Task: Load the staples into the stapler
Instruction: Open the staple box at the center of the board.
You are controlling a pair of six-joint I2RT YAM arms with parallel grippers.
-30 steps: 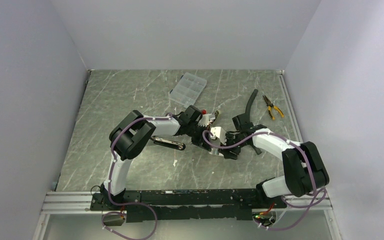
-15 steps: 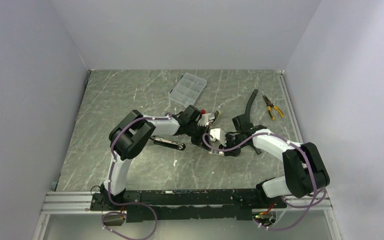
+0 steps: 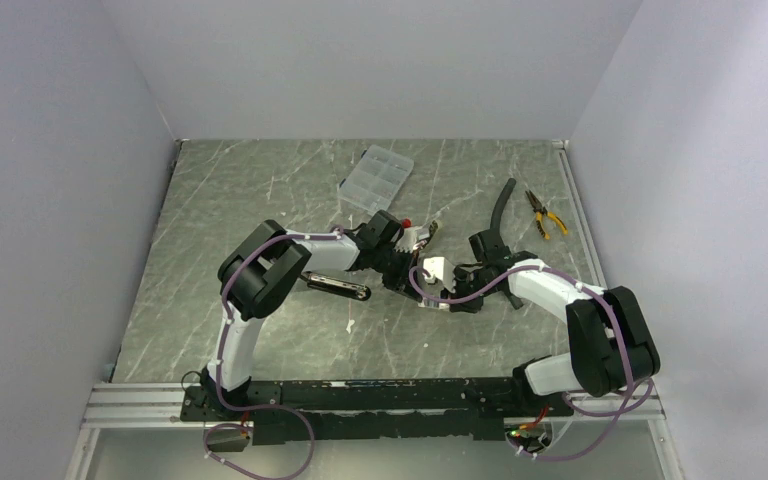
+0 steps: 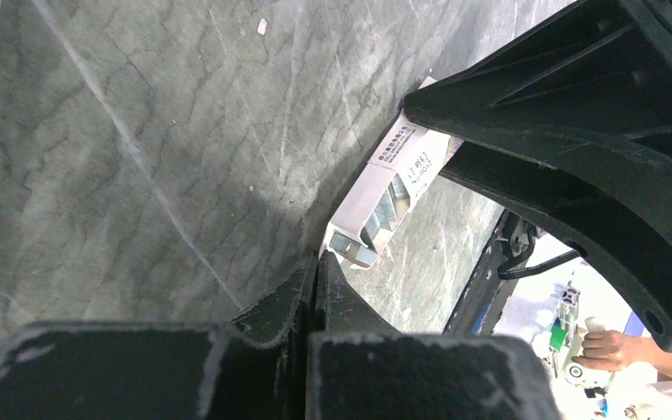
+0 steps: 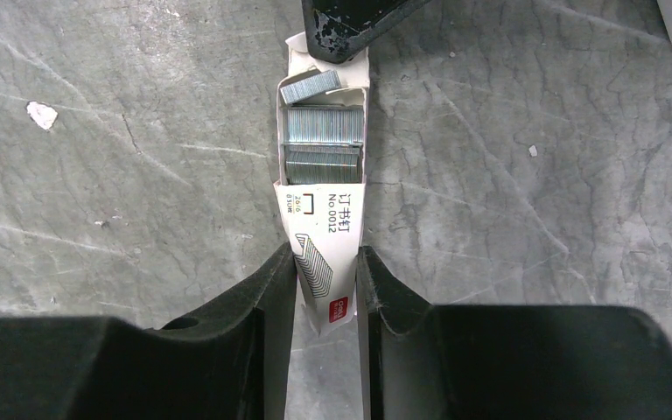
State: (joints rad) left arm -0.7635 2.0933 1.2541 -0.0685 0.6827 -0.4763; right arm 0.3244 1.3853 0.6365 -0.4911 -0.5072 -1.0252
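Note:
My right gripper is shut on the white sleeve of the staple box, which has a red mark. Its tray is slid out, showing silvery staple strips. My left gripper is shut, with its tips against the tray's far end and nothing visible between them. The box and staples also show in the left wrist view. From above, both grippers meet at the box mid-table. The black stapler lies flat on the table, left of them.
A clear compartment case lies at the back. A black curved tube and yellow-handled pliers lie at the right rear. A small red item sits by the left wrist. A small silvery piece lies just in front of the box.
My right wrist has shifted slightly to the right at the box. The left arm and the stapler have not visibly moved.

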